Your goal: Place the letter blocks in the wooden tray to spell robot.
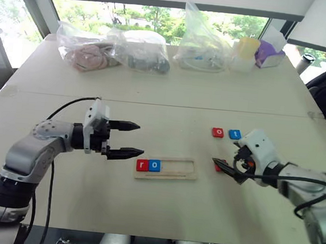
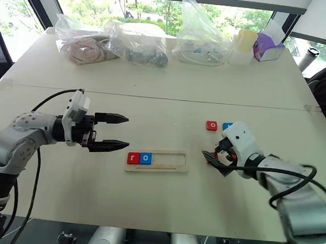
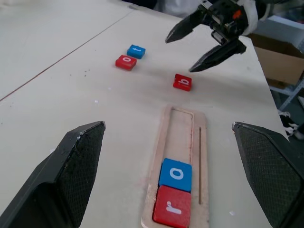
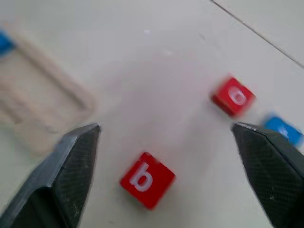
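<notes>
The wooden tray (image 1: 173, 170) lies at the table's middle, with a red r block (image 1: 142, 165) and a blue o block (image 1: 155, 165) side by side at its left end. A red o block (image 1: 218, 132) and a blue t block (image 1: 234, 134) lie loose on the table to the right. Closer to the tray's right end sits a red b block (image 3: 182, 82). My right gripper (image 3: 180, 53) hovers open just above and behind the b block, holding nothing. My left gripper (image 1: 140, 139) is open and empty, hanging above the table just left of the tray, pointing right.
Along the far edge stand clear plastic bags (image 1: 141, 50) of items, a yellow-lidded container (image 1: 245, 52) and a purple box (image 1: 269, 51). A seam (image 1: 153, 103) crosses the table behind the work area.
</notes>
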Action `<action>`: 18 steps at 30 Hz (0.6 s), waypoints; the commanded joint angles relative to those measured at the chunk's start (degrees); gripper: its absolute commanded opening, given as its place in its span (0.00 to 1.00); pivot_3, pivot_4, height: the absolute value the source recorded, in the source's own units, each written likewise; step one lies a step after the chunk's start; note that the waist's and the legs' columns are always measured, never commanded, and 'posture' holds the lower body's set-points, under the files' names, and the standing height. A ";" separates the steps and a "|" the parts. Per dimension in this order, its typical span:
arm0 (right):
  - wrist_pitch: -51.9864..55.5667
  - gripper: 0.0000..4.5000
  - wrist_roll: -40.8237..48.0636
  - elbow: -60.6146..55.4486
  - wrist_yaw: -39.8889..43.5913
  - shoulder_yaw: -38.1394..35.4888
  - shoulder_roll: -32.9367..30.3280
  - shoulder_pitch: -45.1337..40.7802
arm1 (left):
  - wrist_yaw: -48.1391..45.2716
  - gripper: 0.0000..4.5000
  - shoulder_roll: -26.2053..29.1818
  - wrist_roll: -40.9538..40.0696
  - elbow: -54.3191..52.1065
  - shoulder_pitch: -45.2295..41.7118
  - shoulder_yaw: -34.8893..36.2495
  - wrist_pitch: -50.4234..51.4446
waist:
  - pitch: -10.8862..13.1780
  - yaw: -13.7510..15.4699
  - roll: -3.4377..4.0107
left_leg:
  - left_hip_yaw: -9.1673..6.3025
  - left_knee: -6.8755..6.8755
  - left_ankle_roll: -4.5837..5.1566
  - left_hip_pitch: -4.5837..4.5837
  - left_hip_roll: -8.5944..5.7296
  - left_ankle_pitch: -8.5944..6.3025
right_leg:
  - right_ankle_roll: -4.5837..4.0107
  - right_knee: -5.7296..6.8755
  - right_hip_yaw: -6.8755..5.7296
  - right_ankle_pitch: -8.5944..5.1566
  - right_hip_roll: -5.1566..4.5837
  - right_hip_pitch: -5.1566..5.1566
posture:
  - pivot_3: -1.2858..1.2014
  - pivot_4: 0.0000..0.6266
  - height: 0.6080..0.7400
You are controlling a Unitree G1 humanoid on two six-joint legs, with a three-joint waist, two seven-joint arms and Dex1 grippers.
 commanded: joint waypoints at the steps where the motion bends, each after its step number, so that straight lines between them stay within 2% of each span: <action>1: -18.87 0.99 -2.21 11.59 11.62 3.75 -4.31 -0.09 | 0.20 1.00 -0.19 0.38 -0.66 -0.70 0.42 -1.25 | 0.00 0.00 0.00 | 0.00 0.00 0.00 0.00 0.00 0.00 | -0.05 0.01 0.00 0.04 -0.01 0.00 | 0.52 0.24 1.00; 4: -28.10 0.99 -4.47 23.08 19.34 9.73 -6.11 -6.28 | 0.41 1.00 0.10 0.17 -1.55 -0.01 1.08 -1.00 | 0.06 -0.26 0.01 | 0.06 0.03 0.00 0.04 0.00 0.00 | -0.16 0.04 0.02 0.11 -0.02 0.00 | 0.52 0.24 1.00; 9: -38.43 0.99 -8.70 35.34 24.10 14.76 -6.04 -12.05 | 0.54 1.00 0.72 -0.21 -2.74 0.89 1.93 -0.63 | 0.08 -0.01 -0.01 | 0.09 0.14 0.00 0.10 0.03 0.01 | -0.20 0.13 0.08 0.17 -0.03 0.05 | 0.52 0.24 1.00; 15: -41.88 0.99 -9.34 40.40 26.29 16.32 -4.88 -13.90 | -1.08 1.00 2.56 -0.28 -4.83 3.41 2.52 -1.64 | 0.09 0.26 -0.03 | 0.04 0.12 -0.01 0.08 0.04 0.01 | -0.18 0.09 0.07 0.17 -0.11 0.08 | 0.52 0.24 1.00; 18: -43.03 0.82 -9.84 41.65 26.23 16.59 -4.81 -14.32 | -2.51 1.00 4.01 -1.14 -5.91 4.54 3.17 -1.79 | 0.09 0.26 -0.03 | 0.04 0.14 -0.02 0.12 0.04 0.01 | -0.19 0.09 0.07 0.17 -0.13 0.11 | 0.52 0.24 1.00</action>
